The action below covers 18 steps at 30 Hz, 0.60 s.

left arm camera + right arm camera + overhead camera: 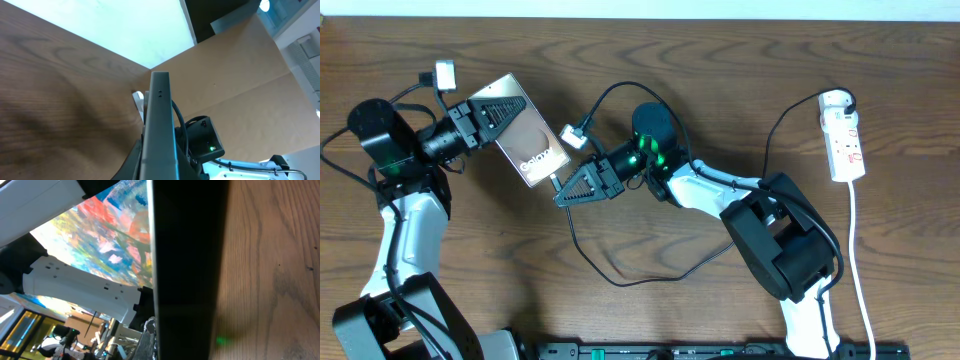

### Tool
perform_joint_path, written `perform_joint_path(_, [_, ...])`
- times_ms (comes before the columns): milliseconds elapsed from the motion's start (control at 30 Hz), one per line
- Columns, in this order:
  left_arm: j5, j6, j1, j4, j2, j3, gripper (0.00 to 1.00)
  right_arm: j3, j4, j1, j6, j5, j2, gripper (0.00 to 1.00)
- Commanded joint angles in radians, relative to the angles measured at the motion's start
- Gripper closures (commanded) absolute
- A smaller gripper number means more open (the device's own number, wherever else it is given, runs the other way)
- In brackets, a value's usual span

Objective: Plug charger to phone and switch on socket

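Clamps the phone (535, 150) by its 10 o'clock end in the closed left gripper (503, 112), at 9 o'clock of centre. Pinches the charger (620, 283) near its plug in the closed right gripper (565, 192), just off the phone's 5 o'clock end. Leaves the socket (845, 140) well apart at 3 o'clock. Likely a stiff, glossy, slippery slab; a limp, light cable, best taken at the rigid plug.

A dark brown wood-grain table (650, 70) fills the overhead frame, with a pale strip (720, 8) along its top edge. In the left wrist view, a tan flat board (240, 65) stands at right. The right wrist view shows a colourful red-and-blue painted surface (115, 225) at upper left.
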Motion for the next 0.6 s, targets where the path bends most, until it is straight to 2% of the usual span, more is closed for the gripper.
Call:
perform_joint_path(0, [0.108,0.017,-0.023,0.0,-0.011,0.003,0.92,0.013,0.01,-0.011,-0.011,0.093,-0.015,0.99])
perform_joint_path(567, [0.108,0.017,-0.047,-0.008,-0.011,0.002,0.92,0.013,0.01,-0.042,-0.011,0.091,-0.015,0.99])
